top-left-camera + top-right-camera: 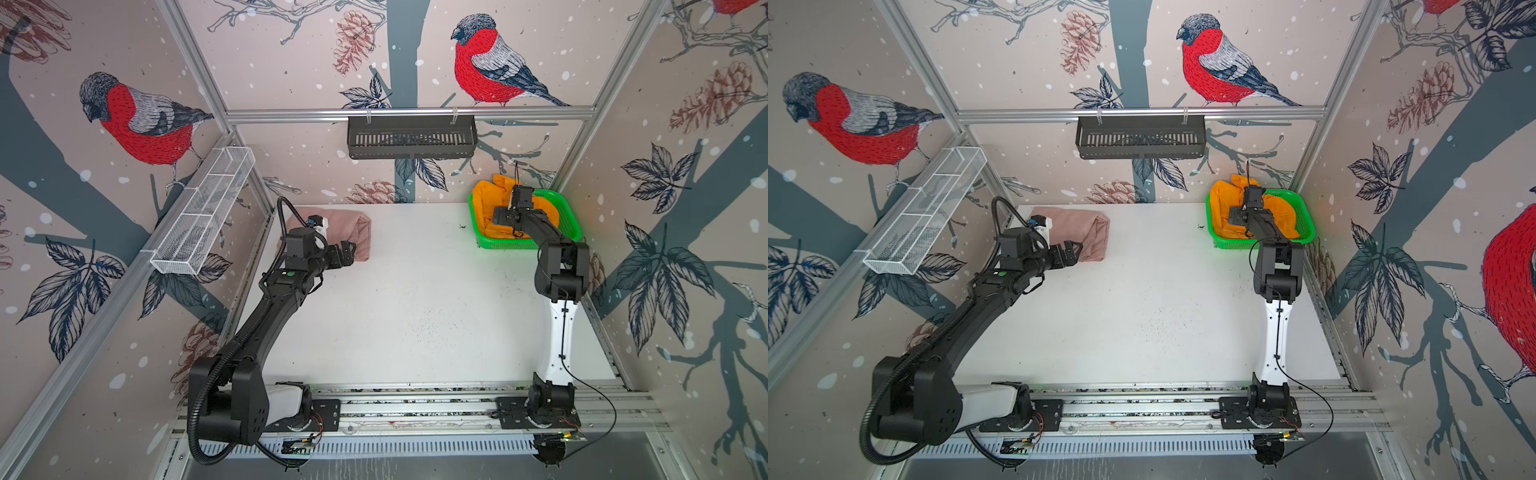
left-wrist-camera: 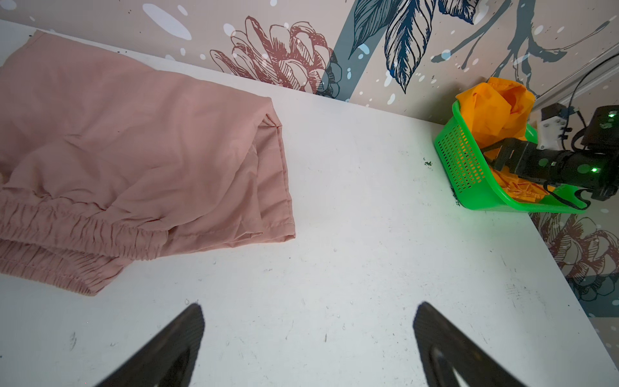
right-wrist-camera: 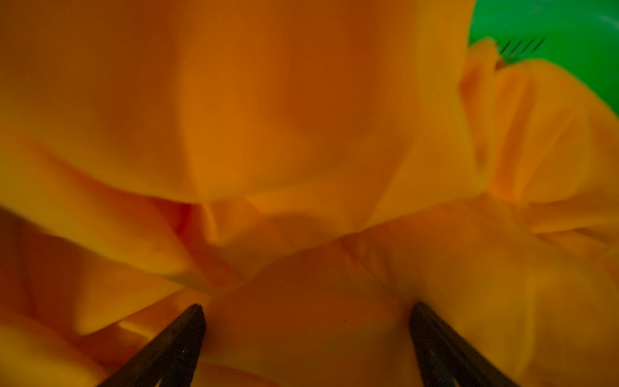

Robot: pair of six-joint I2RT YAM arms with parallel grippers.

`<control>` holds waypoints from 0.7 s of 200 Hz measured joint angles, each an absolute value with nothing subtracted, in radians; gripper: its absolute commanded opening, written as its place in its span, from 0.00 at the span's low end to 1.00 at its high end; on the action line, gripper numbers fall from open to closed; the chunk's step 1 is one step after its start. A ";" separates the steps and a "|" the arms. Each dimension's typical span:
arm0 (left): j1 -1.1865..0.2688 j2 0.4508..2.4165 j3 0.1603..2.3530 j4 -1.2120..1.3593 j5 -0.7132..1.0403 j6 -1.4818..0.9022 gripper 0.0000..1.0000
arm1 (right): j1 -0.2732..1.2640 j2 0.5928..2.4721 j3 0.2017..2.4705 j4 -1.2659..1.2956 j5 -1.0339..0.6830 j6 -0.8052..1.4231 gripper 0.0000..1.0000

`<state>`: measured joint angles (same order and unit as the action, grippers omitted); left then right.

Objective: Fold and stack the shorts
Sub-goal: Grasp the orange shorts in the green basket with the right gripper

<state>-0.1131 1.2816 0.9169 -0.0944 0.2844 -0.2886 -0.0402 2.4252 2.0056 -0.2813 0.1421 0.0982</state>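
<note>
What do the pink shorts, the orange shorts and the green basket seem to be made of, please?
Pink shorts: probably thin woven cloth with a matte finish; it creases softly and the waistband is gathered.
Orange shorts: similar light cloth, crumpled in loose folds; the finish is hard to judge in the blur.
Green basket: rigid, slightly glossy plastic with moulded rows of small slots in its wall.

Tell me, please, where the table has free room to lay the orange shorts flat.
The widest bare patch of the white table lies between the pink shorts at far left, the green basket at far right and the arms' rail in front. Crowded: the basket, filled by the orange shorts and the right gripper.
</note>
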 measured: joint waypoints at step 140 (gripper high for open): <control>-0.113 1.272 0.916 -0.118 0.250 -0.287 0.98 | -0.054 2.383 1.968 -0.250 0.073 0.078 0.02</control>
<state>-0.1131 1.2716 0.9161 -0.1177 0.2504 -0.2874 -0.0536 2.3829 1.9678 -0.2504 0.0731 0.0776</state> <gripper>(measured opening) 0.979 0.072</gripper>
